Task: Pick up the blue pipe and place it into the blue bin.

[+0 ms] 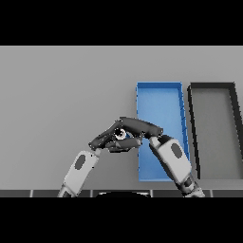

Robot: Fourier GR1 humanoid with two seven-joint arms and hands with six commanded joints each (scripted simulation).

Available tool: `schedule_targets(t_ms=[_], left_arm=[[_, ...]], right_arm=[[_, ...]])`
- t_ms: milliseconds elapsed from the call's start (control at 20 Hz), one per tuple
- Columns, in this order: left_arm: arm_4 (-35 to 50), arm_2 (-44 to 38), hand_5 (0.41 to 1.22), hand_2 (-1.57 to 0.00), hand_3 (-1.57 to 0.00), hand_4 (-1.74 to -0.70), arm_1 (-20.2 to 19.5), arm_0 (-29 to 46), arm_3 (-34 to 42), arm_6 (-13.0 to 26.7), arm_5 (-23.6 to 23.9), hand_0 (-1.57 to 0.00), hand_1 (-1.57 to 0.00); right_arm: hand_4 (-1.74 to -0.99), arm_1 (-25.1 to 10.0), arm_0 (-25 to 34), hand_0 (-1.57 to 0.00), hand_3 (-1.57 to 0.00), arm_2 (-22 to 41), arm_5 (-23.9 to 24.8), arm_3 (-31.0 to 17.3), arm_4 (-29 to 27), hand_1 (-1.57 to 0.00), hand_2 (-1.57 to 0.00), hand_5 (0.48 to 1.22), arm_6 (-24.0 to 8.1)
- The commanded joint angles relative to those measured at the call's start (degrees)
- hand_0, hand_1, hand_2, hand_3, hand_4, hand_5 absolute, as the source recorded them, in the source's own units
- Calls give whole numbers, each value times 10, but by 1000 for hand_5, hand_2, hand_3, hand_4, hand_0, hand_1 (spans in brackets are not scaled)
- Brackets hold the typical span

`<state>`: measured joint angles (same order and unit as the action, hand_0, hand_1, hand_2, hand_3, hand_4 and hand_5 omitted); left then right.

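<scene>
Only a small round end of the blue pipe point(121, 134) shows, pale with a touch of blue, just left of the blue bin point(159, 97). My right hand point(138, 126) reaches in from the lower right across the bin's left wall, its fingers and thumb curled round the pipe and hiding most of it. My left hand point(101, 140) comes in from the lower left and lies close against the right hand's fingertips, its fingers relaxed. The bin is a long blue tray running away from me, and its floor shows bare.
A dark bin point(232, 114) of the same long shape stands right of the blue one, close beside it. Grey table point(61, 95) stretches to the left and behind the hands.
</scene>
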<state>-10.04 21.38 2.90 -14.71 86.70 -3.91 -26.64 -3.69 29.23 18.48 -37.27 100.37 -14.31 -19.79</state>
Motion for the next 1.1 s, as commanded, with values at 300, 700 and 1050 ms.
schedule_targets(t_ms=[300,700,1050], left_arm=[[6,-10,682,-91,-71,-977,-6,5,-5,41,-5,-100,-93],[11,-13,512,-14,-11,-969,5,9,-15,74,14,-16,-15],[7,-10,475,-2,-2,-956,2,5,-13,103,13,-3,-2]], right_arm=[[-1499,24,-2,-1570,-1569,-18,-10,1,24,-1570,-1570,1219,14],[-1495,57,33,-1571,-1571,-69,-10,-1,-42,-1571,-1571,1221,-58],[-1496,26,183,-1571,-1571,-162,91,-3,-226,-1571,-1571,1221,-149]])
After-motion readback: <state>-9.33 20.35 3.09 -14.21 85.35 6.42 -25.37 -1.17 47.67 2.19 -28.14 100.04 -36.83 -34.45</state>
